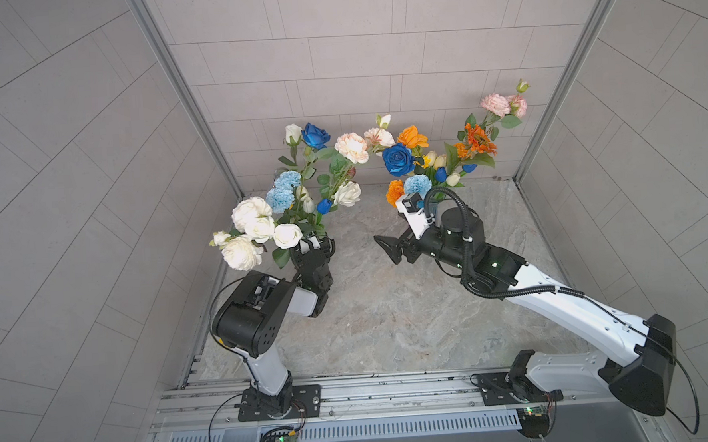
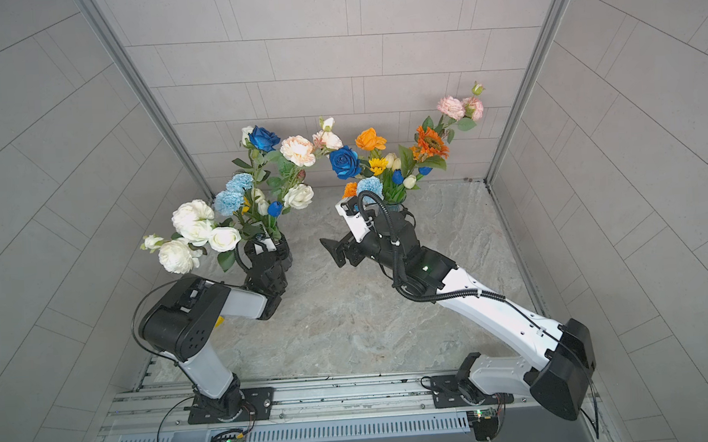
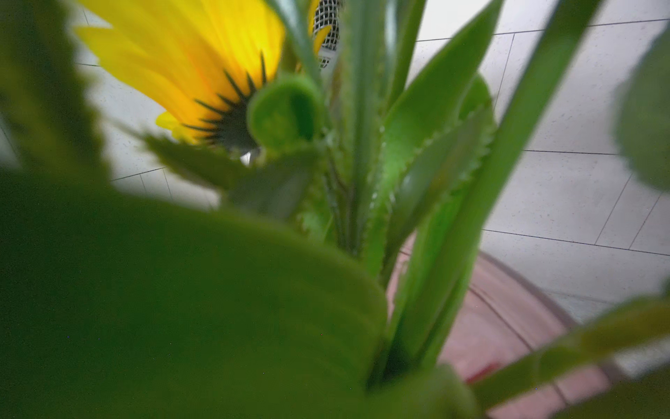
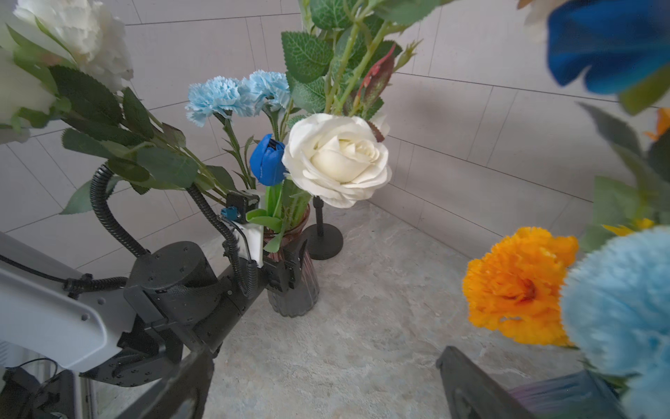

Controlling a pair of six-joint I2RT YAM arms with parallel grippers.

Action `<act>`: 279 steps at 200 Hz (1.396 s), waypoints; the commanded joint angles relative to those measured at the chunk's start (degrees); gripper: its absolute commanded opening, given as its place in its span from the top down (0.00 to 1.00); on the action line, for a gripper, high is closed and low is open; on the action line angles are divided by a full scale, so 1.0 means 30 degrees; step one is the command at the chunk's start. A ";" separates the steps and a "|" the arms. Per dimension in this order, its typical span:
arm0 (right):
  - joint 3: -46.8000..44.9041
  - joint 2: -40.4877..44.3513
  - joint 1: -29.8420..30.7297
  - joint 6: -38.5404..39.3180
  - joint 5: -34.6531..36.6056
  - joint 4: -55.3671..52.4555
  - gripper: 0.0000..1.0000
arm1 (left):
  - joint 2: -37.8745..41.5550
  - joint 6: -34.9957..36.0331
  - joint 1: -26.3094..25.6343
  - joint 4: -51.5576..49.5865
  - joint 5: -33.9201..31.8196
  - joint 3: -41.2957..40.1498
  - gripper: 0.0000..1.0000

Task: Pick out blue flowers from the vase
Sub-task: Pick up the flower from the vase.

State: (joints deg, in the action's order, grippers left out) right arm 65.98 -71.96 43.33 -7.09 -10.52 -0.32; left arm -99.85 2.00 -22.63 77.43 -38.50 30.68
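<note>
Two vases of mixed flowers stand at the back of the stone table. My left gripper [image 1: 313, 251] is shut on the dark ribbed left vase [image 4: 293, 303]. That vase holds a dark blue rose [image 1: 315, 135], light blue carnations [image 1: 284, 190] and a blue tulip bud [image 4: 267, 159]. The right vase [image 4: 565, 395] is mostly hidden behind my right arm. It holds a dark blue rose [image 1: 399, 159], a light blue carnation [image 1: 417, 185] and blue tulip buds [image 1: 440, 174]. My right gripper [image 1: 391, 249] hangs open and empty between the two vases. Leaves fill the left wrist view.
White roses [image 1: 252, 225] spread left from the left vase. Orange blooms [image 1: 475, 138] and pink carnations [image 1: 502, 105] rise from the right one. A small black stand [image 4: 322, 235] sits behind the left vase. Tiled walls close in the back and both sides.
</note>
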 commanded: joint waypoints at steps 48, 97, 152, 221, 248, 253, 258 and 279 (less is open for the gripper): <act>0.2221 -0.2992 0.1328 -0.2210 -0.1101 0.3292 0.31 | 0.0208 0.0626 -0.0291 0.0216 0.0367 -0.0244 0.27; 0.3431 -0.5755 0.2284 -0.2804 -0.0801 0.5025 0.36 | 0.0194 0.0622 -0.0762 0.0227 0.0123 -0.0250 0.27; 0.5417 -0.8177 0.2285 -0.2616 -0.0426 0.5263 0.43 | 0.0354 0.0769 -0.0980 0.0219 0.0116 -0.0348 0.27; 0.7985 -1.0421 0.2255 -0.2010 0.0007 0.4611 0.52 | 0.0465 0.0361 -0.1069 0.0207 0.0060 -0.0790 0.27; 0.8594 -1.0940 0.2264 -0.1517 0.0340 0.4359 0.52 | 0.0541 0.0243 -0.1113 0.0210 0.0038 -0.0876 0.27; 0.8702 -1.1055 0.2250 -0.1382 0.0416 0.4196 0.52 | 0.0533 0.0242 -0.1102 0.0231 -0.0005 -0.0880 0.27; 0.8836 -1.1129 0.2222 -0.1264 0.0481 0.4032 0.52 | 0.0544 0.0239 -0.1098 0.0236 -0.0031 -0.0880 0.27; 0.8869 -1.1047 0.2226 -0.1027 0.1076 0.3548 0.52 | 0.0556 0.0184 -0.1098 0.0210 -0.0056 -0.0880 0.27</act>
State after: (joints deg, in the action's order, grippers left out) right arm 91.44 -105.25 50.13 -12.05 -9.63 12.32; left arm -99.31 3.40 -25.21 77.73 -38.68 28.71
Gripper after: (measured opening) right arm 0.479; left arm 0.734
